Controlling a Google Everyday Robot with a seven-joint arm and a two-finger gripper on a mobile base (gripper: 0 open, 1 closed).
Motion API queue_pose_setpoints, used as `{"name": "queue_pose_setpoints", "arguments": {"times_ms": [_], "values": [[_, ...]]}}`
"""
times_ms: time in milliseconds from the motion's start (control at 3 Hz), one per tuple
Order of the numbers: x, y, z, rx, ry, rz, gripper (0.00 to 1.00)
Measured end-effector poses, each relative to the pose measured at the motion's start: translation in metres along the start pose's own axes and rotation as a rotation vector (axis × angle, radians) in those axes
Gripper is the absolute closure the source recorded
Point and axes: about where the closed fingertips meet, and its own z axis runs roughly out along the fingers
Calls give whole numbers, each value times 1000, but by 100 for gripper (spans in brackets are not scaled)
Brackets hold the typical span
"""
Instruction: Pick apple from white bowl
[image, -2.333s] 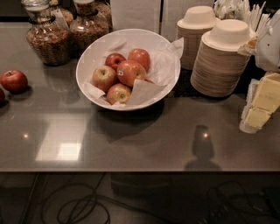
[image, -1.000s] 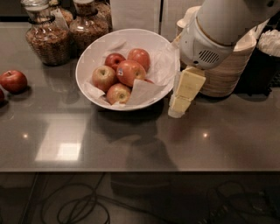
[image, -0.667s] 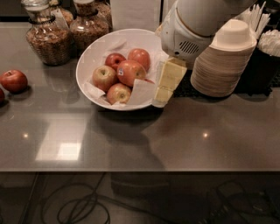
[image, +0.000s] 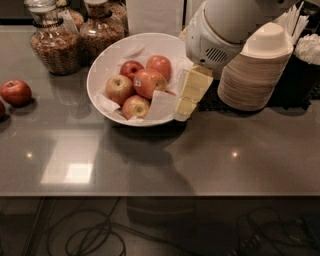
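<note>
The white bowl (image: 107, 62) stands on the grey counter at centre left, lined with crumpled white paper. It holds several apples. The largest apple (image: 150, 83), red-orange with a small sticker, lies in the middle of the pile. My gripper (image: 188, 100), with cream-yellow fingers, hangs from the white arm over the bowl's right rim, just right of the apples and a little apart from the stickered one. It holds nothing.
A loose red apple (image: 15, 92) lies at the counter's left edge. Two glass jars (image: 50, 40) stand behind the bowl at the left. A stack of beige disposable bowls (image: 257, 67) stands right of the gripper. Cables lie on the floor below.
My arm has swung in from the right edge, leftward across the beige stack, and now the gripper is over the bowl's right rim. The apples have not moved.
</note>
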Motion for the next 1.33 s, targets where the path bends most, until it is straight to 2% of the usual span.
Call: {"name": "queue_pose_setpoints", "arguments": {"times_ms": [333,667,1000,1333], "values": [[-7,-26,13,42,-61,26,0],[-22,-64,23,105,-131,31,0],[-27,-87,33,137,-176,51,0],[-27,-96,54,114,-228,101,0]]}}
